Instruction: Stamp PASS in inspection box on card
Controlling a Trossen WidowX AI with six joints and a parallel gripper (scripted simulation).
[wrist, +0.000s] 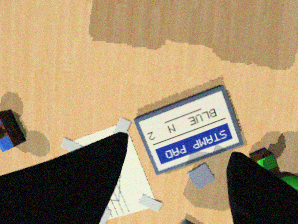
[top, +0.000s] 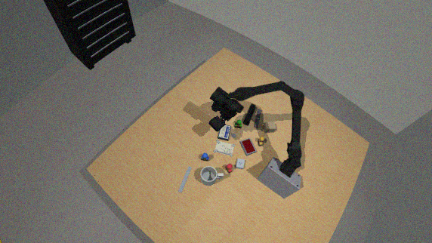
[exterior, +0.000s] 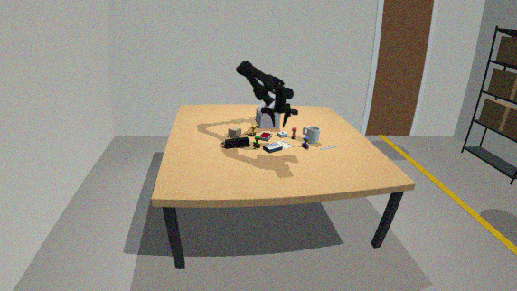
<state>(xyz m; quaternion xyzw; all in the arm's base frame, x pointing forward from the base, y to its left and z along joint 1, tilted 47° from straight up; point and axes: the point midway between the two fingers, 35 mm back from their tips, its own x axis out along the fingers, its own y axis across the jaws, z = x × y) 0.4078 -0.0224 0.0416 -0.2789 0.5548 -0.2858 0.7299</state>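
My gripper (top: 223,118) (exterior: 278,125) (wrist: 178,152) is open and empty, above the table. The closed stamp pad (top: 224,133) (exterior: 272,147) (wrist: 186,131), labelled BLUE, shows ahead of and between the fingertips in the wrist view. The taped card (top: 224,148) (exterior: 286,145) (wrist: 136,175) lies beside it, partly hidden by the left finger there. A green-handled stamp (top: 238,123) (exterior: 257,142) (wrist: 268,162) and a blue-handled one (top: 205,156) (exterior: 305,143) (wrist: 7,134) stand either side. Red (top: 229,167) (exterior: 294,132) and yellow (top: 261,141) (exterior: 253,130) ones stand farther back. I cannot read which is PASS.
A red pad (top: 248,146) (exterior: 265,136), a small pale box (top: 240,163) (exterior: 282,135) and a mug (top: 208,174) (exterior: 313,135) stand near the card. A ruler (top: 185,179), a black object (top: 249,115) (exterior: 237,143) and a grey block (top: 270,127) (exterior: 234,132) lie farther out.
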